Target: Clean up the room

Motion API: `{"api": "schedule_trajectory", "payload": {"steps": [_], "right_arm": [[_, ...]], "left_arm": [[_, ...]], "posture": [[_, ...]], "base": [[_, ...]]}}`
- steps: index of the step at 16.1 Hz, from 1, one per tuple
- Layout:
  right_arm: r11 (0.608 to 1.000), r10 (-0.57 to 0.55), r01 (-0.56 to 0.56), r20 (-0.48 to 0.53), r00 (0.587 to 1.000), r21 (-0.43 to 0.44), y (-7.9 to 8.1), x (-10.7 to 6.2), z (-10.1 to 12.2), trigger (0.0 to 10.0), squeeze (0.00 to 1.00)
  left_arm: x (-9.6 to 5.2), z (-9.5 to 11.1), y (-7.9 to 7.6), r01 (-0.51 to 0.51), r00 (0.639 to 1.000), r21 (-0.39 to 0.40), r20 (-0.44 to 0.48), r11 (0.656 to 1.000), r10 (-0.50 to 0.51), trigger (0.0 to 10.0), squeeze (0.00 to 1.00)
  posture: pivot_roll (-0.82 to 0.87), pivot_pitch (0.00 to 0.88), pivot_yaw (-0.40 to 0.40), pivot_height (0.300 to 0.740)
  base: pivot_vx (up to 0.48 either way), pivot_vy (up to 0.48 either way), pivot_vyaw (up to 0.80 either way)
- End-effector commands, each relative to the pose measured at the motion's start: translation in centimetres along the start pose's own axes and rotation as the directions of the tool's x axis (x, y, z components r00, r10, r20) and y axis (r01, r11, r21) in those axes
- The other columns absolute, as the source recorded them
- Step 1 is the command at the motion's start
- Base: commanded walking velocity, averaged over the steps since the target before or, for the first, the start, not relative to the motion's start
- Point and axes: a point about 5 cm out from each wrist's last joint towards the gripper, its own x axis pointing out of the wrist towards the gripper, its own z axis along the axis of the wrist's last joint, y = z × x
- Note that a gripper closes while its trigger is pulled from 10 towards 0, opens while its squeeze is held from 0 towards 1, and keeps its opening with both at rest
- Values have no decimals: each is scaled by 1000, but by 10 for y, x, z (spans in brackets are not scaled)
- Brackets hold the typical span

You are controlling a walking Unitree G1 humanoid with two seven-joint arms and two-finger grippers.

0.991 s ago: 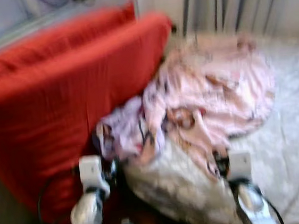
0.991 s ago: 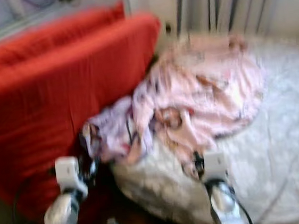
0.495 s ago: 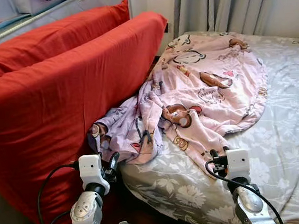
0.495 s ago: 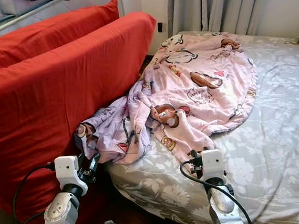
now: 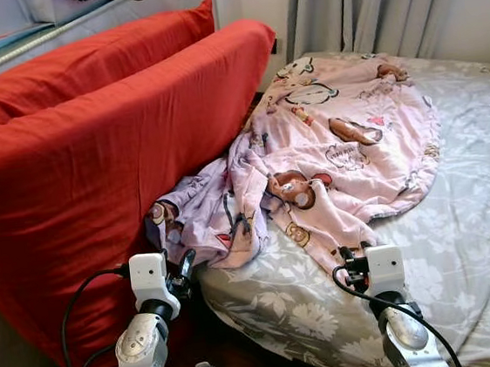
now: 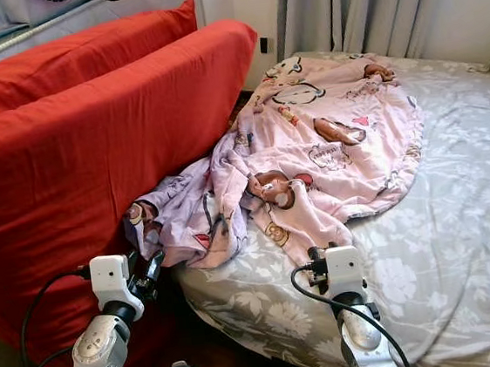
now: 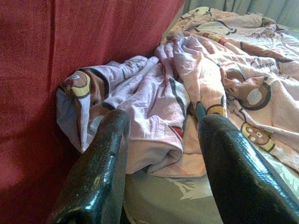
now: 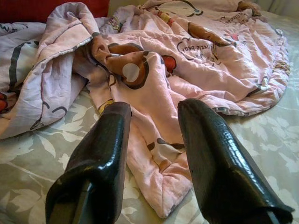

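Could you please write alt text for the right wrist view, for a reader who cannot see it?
The right gripper, jaws open, points at a crumpled pink blanket printed with cartoon bears, whose near corner lies between the jaws. The blanket lies on a grey floral bedsheet.

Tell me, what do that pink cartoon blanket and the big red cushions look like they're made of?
The pink blanket looks like thin, soft woven cotton or a blend, matte: it crumples into many fine creases and its bear print is flat. The red cushions seem covered in a matte woven cloth, with faint stretch wrinkles; the filling is hidden.
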Motion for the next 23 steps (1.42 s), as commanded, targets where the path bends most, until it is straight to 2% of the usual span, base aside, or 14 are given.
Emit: {"api": "schedule_trajectory", "payload": {"steps": [1,8,12,16,18,20,21,23], "right_arm": [[1000,-8,8,-10,1000,6,-1,0,-1,10000,0],[1000,8,-8,0,1000,-10,1,0,0,10000,0],[1000,-12,12,-3,1000,14,-1,0,0,10000,0],[997,-58,60,-30,998,43,-5,0,-4,10000,0],[987,-113,125,-118,987,103,-12,1,-15,10000,0],[976,-139,163,-165,977,146,-16,1,-20,10000,0],[958,-166,208,-210,963,196,-20,3,-23,10000,0],[950,-196,254,-284,939,182,-27,7,-27,10000,0]], "left_arm": [[0,1,0,4,1000,-7,-5,1000,-4,10000,0],[1,1,1,4,1000,-4,-2,1000,-4,10000,0],[1,2,0,10,1000,-7,3,1000,-10,10000,0],[2,3,-1,14,1000,-11,8,1000,-14,10000,0],[3,4,-4,30,1000,-14,10,999,-30,10000,0],[5,5,-7,43,999,-15,12,999,-43,10000,0],[9,8,-12,64,998,-17,19,998,-64,10000,0],[20,17,-21,99,994,-22,38,995,-99,10000,0]], "posture": [[-14,67,3,645],[-12,68,6,645],[-12,68,7,645],[-12,69,9,645],[-4,79,9,645],[0,83,9,645],[9,97,11,645],[28,126,25,645]], "base": [[0,0,0],[302,0,64],[320,0,158],[0,0,0],[0,0,0],[0,0,0],[0,0,0],[0,0,0]]}}
